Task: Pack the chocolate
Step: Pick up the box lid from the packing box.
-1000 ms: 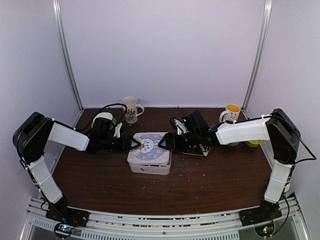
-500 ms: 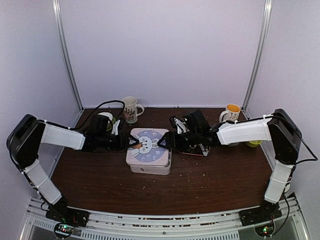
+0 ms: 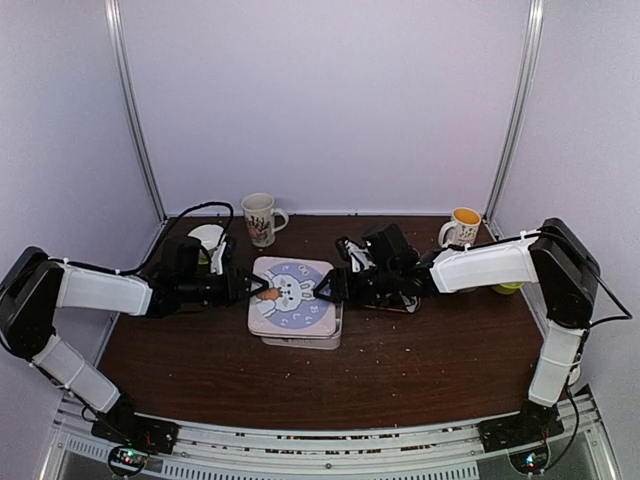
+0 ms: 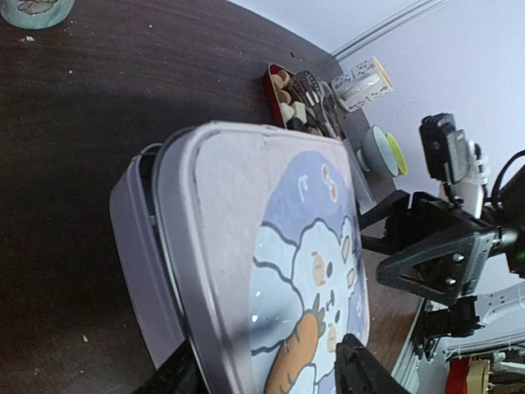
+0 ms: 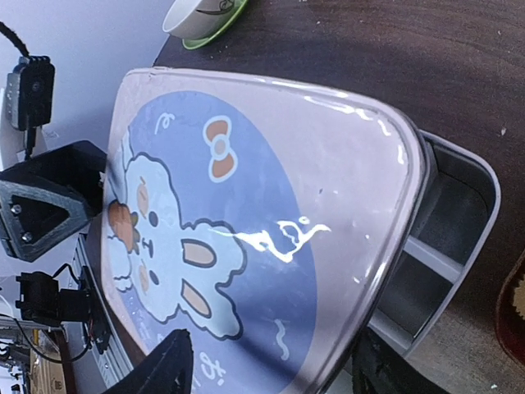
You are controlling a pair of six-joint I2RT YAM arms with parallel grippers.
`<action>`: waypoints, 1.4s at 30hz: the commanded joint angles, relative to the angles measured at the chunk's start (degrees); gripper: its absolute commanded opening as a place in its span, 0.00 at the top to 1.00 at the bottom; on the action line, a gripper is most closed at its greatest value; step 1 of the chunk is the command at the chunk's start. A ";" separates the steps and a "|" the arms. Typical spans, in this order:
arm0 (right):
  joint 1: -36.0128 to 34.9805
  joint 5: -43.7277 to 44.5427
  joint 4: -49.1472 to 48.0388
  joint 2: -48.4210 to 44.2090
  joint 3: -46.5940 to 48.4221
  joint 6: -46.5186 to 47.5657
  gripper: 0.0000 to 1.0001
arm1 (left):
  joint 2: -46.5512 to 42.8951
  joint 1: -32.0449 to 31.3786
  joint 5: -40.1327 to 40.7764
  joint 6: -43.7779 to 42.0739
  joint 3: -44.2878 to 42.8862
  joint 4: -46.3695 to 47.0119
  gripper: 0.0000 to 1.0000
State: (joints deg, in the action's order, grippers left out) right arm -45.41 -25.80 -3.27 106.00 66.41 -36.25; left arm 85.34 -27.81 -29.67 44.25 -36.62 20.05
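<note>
- The chocolate [image 4: 289,100], in brown, tan and cream bits, sits in a narrow red tray [image 4: 271,78] on the desk [image 3: 420,370]. None of it shows in the tin.
- From the right claw [image 3: 322,290] the tray lies just behind, close under that arm's own wrist, which hides most of it from above.
- From the left claw [image 3: 258,290] the tray lies straight ahead, past the far edge of the lid and beyond the opposing claw. The right arm is clearly the nearer one.
- In the left wrist view the tray's long axis runs away from the left claw at a slant. I cannot fix its exact line on the desk.
- Between the claws hangs the bunny-printed lid [image 3: 292,288]. Each claw straddles an opposite edge of it, with one finger over the printed face and one under.
- The tin base [image 4: 135,222] rests on the desk beneath the lid, slid out of line with it. An open corner with a divider shows beside the right claw and looks empty.
- The lid probably has to go aside before either claw is free. The right one would then need only a short pull back to reach the tray.
</note>
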 commanded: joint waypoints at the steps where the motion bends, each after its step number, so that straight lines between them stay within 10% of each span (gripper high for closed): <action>1: -0.81 0.37 -2.53 1.83 1.67 0.09 0.34 | -1.21 -0.71 -5.04 3.83 1.29 9.95 0.48; 10: -0.74 0.26 -3.72 1.67 1.69 0.24 0.37 | -0.78 -0.97 -10.55 14.32 4.32 26.22 0.56; 19: -0.74 -0.41 -4.99 1.43 2.06 -0.14 0.38 | -2.59 -3.43 -10.60 12.31 2.24 20.66 0.57; 42: -0.65 10.69 -2.60 -11.28 -4.23 8.39 0.36 | -15.52 -3.52 -7.31 5.66 -1.07 0.96 1.00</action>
State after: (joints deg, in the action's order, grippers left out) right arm -45.89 -18.50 -4.91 98.50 63.75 -30.22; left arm 73.01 -31.20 -37.28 50.63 -36.29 20.99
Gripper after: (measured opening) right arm 0.637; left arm 0.089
